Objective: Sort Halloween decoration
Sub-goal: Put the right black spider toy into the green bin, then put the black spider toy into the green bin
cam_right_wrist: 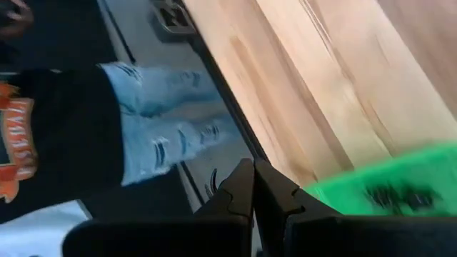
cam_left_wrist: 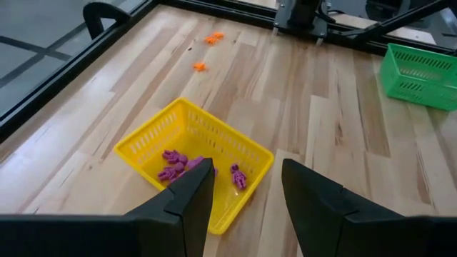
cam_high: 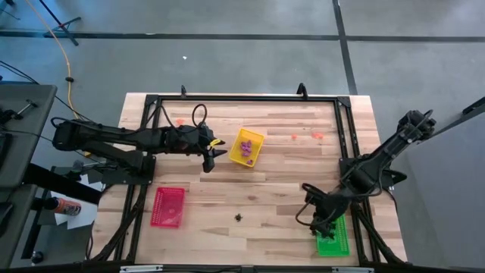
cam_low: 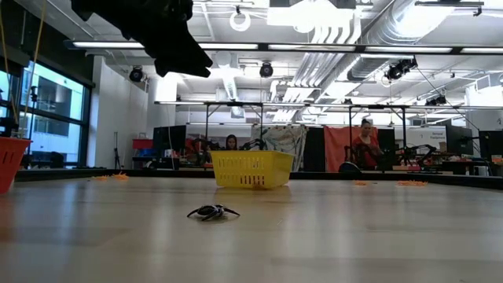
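The left gripper [cam_high: 210, 157] hovers beside the yellow tray [cam_high: 247, 147], fingers apart, empty. The right gripper [cam_high: 325, 225] is over the green tray [cam_high: 333, 241], fingers closed on a black trinket. Purple trinkets [cam_left_wrist: 173, 164] lie in the yellow tray; a black trinket [cam_high: 239, 218] lies on the table [cam_high: 273, 197].

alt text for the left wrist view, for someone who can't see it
The left gripper, open and empty, hangs over a yellow tray holding purple trinkets on a wooden table. Orange trinkets lie loose farther off, and a green tray sits near the far corner.
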Robot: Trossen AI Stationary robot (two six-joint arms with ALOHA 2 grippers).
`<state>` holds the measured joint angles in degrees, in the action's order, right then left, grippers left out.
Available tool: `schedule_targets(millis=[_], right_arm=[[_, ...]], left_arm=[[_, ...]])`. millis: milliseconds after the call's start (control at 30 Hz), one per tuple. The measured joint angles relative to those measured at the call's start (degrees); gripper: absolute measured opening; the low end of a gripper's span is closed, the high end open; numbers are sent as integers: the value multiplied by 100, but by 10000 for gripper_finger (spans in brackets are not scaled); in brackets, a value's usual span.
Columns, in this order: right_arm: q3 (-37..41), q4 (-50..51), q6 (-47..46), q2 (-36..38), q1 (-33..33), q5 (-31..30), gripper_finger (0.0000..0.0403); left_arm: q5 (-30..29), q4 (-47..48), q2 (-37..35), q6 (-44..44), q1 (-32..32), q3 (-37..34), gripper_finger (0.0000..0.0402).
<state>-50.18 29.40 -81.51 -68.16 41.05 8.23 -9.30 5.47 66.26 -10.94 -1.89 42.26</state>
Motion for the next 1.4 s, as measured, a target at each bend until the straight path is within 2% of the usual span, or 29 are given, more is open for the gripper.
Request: schedule_targets(millis=[433, 700, 800, 933, 1033, 1133, 1200, 1267, 1400], right_arm=[[1124, -131, -1026, -4, 104, 1093, 0], [1577, -72, -1959, -4, 251, 956, 6], [1588, -100, -2052, -4, 289, 821, 36], [1512, -26, -1853, -4, 306, 893, 101], [1339, 9, -1538, -4, 377, 1150, 147], [1041, 6, -1364, 84, 526, 1326, 176], [805, -7, -1349, 186, 595, 1178, 184], [563, -10, -1339, 274, 618, 737, 185], [135, -230, -827, 291, 406, -881, 186]], left_arm=[[-2, -28, 0, -101, 2, 0, 156], [-24, -44, 0, -237, 2, 0, 156], [-24, -70, 0, -243, 2, 2, 156], [-26, -68, 0, -243, 2, 2, 156], [-26, -68, 0, -243, 2, 2, 156], [-26, -66, 0, -243, 2, 2, 156], [-24, -66, 0, -244, 2, 2, 156], [6, -78, 0, -288, 2, 2, 156], [307, -201, -4, -652, 2, 2, 156]])
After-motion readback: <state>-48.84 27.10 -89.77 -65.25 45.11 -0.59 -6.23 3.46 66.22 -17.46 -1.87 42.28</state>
